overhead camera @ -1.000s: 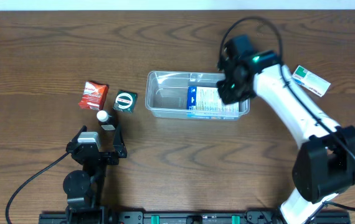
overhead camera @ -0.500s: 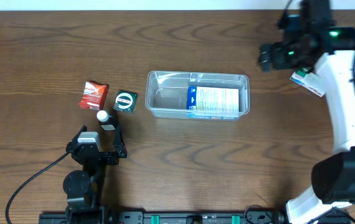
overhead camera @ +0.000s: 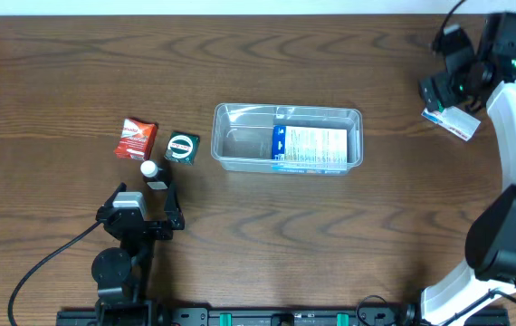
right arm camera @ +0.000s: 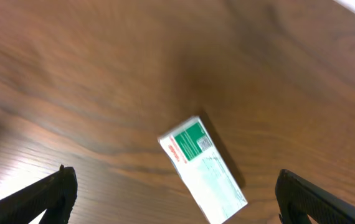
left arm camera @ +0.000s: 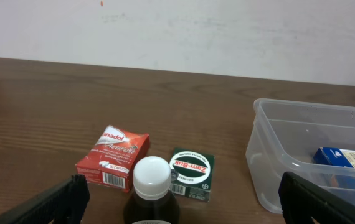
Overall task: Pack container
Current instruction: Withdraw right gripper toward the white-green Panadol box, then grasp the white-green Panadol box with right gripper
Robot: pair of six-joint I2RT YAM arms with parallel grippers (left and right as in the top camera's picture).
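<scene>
Overhead view: container (overhead camera: 240,149), a clear plastic tub with rounded corners, sits mid-table with its long side running left to right; a blue-and-white printed box (overhead camera: 310,147) lies flat in its right half; the left half shows only the see-through bottom.

Left of the tub: red Panadol box (overhead camera: 137,139), dark green Zam-Buk box (overhead camera: 182,147) just beside it, and a dark bottle with a white cap (overhead camera: 150,169) standing upright just in front of both.

Left gripper (overhead camera: 146,197) raised at the near edge of the table, jaws spread wide, nothing clamped; left wrist view puts the bottle between the two fingers, touching neither as far as it shows; the tub wall shows at that view's right, with the blue box inside.

Right gripper (right arm camera: 176,194) at the far right of the table, jaws wide apart, holding nothing; a green-and-white carton (right arm camera: 203,168) lies flat on the wood below it, skewed, well outside the tub; right wrist view is blurred, print unreadable.
</scene>
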